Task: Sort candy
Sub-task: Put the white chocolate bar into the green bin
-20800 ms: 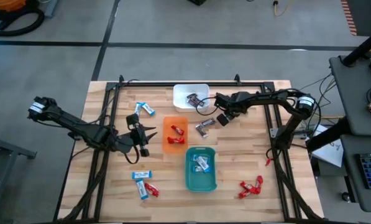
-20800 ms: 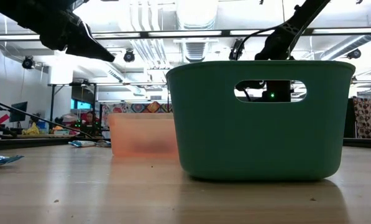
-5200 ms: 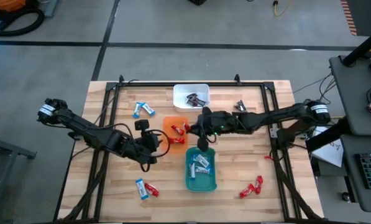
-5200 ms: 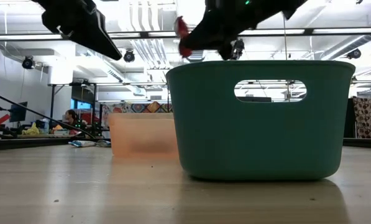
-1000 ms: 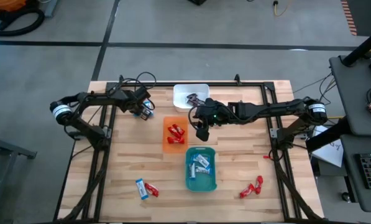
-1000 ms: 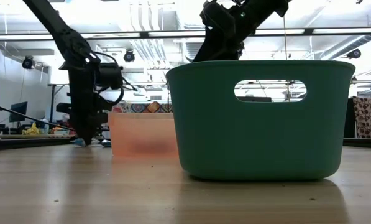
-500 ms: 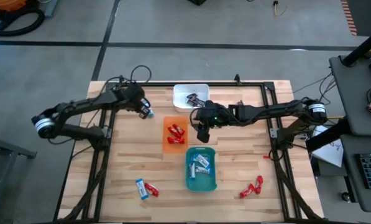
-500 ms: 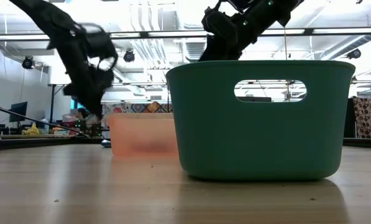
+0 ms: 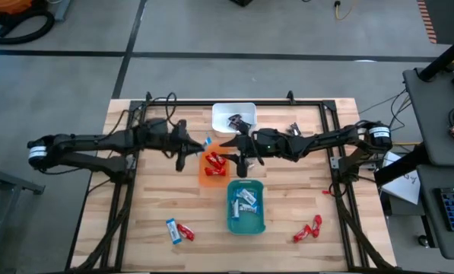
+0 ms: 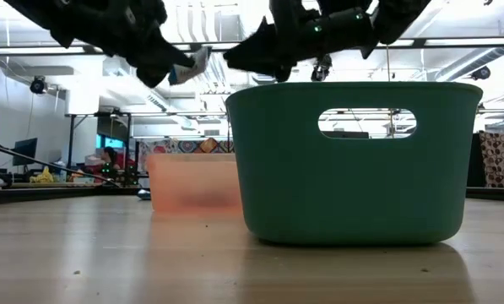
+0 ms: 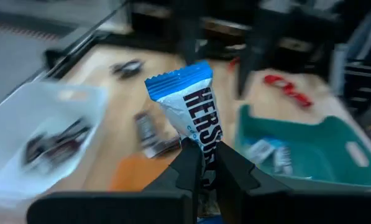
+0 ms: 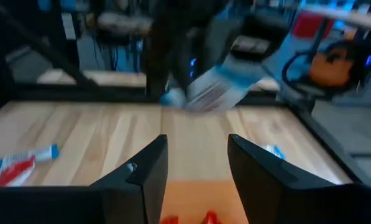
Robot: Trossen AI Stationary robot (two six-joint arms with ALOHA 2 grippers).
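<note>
While gripped, candy (image 11: 191,121) base hidden.

I see wooden table (image 9: 303,205), black frame rails along edges. White tray (image 9: 246,111) at far side, orange tray (image 9: 202,179) mid-table, teal tray (image 9: 230,217) nearer front. Grey floor around.

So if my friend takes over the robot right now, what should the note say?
Left gripper: shut on a blue-and-white candy, above the table near the orange tray.
Right gripper: open, empty, over the orange tray.
Done: red candies in orange tray, blue ones in teal tray, dark ones in white tray.
Left: loose candies at the table's near edge and some by the right arm.
</note>
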